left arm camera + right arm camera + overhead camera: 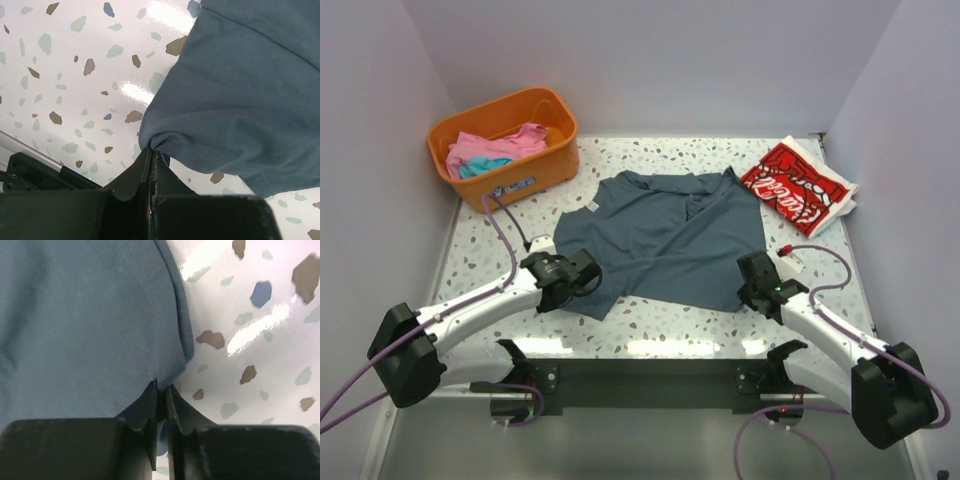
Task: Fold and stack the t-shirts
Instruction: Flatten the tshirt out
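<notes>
A slate-blue t-shirt (670, 240) lies spread and rumpled on the speckled table. My left gripper (588, 283) is shut on its near left corner (165, 142). At the near right corner, my right gripper (748, 290) has closed on the hem (167, 370), with cloth pinched between its fingers. A folded red t-shirt with white lettering (797, 187) rests at the back right. Pink (485, 147) and turquoise (480, 167) shirts lie bunched in the orange basket.
The orange plastic basket (545, 170) stands at the back left corner. White walls close the table on three sides. Purple cables (500, 222) trail from both arms over the tabletop.
</notes>
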You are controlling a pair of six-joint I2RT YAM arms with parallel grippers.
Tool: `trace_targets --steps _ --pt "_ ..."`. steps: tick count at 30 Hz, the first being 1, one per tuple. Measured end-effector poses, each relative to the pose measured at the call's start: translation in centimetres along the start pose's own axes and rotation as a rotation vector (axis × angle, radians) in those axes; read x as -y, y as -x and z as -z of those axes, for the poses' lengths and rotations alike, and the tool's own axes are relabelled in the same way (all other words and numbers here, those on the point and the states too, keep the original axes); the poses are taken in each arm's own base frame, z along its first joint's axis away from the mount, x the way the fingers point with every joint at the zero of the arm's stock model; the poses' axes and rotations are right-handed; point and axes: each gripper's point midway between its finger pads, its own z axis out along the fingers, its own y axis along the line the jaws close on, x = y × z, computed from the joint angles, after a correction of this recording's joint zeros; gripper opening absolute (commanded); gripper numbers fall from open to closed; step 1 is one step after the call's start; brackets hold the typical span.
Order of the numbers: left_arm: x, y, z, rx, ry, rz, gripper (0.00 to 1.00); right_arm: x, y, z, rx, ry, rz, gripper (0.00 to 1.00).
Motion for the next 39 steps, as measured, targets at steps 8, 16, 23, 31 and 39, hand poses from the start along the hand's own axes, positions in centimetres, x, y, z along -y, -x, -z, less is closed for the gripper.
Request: trace_targets --steps 8,16,23,31,39 --pt "1.8 2.6 2.3 0.036 -0.079 0.046 0.0 0.0 0.7 2.9 0.001 0.089 0.007 0.0" --pt "3.6 14.6 13.5 0.289 -0.374 0.234 0.0 -6.4 12.5 15.9 0.245 0.379 -0.029 0.0" --pt "-1.7 25.0 27.3 0.616 -0.706 0.349 0.0 -7.9 20.4 29.3 0.432 0.605 -0.021 0.0" --pt "-12.6 30.3 43.0 0.955 -1.115 0.436 0.0 -5.8 24.0 42.9 0.565 0.898 -0.019 0.0" --pt "-14.5 30.7 45.6 1.042 -1.178 0.408 0.0 -3.5 24.6 47.3 0.631 0.981 -0.027 0.0"
